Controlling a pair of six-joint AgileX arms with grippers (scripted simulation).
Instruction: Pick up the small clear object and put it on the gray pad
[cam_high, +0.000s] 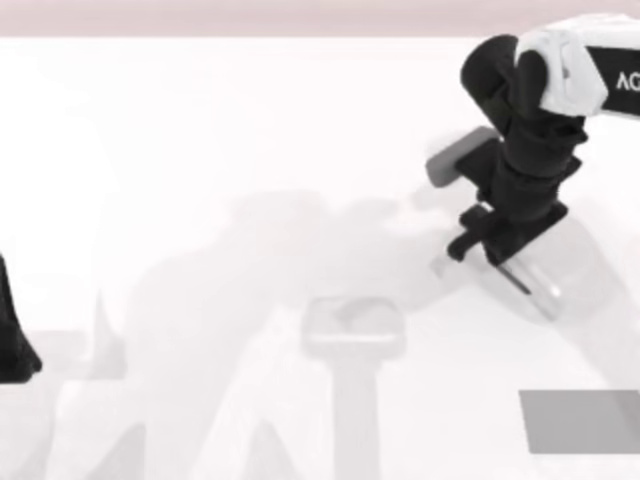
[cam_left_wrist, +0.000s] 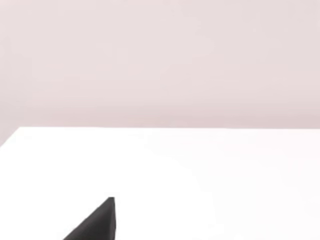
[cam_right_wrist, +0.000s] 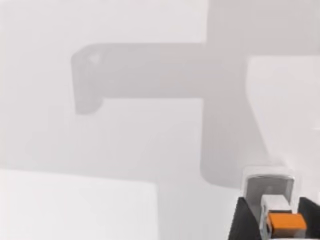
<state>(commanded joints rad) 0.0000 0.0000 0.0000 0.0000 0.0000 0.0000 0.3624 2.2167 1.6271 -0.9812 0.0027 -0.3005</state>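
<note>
Top view: the gray pad (cam_high: 580, 421) lies at my near right edge. Farther back, my right gripper (cam_high: 492, 262) stands over the small clear object (cam_high: 535, 285) (whether closed on it, I cannot tell). Left arm (cam_high: 14, 335) parked far left.

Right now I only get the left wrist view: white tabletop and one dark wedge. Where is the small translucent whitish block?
Observer: On the top view's right side. The small translucent whitish block lies partly under the right gripper.
Operator: And the pad?
Observer: The flat mid-gray rectangular pad is at the top view's bottom right. It is apart from the block and has nothing on it.
Operator: Left arm?
Observer: The left arm is parked at the top view's left edge, far from both.
</note>
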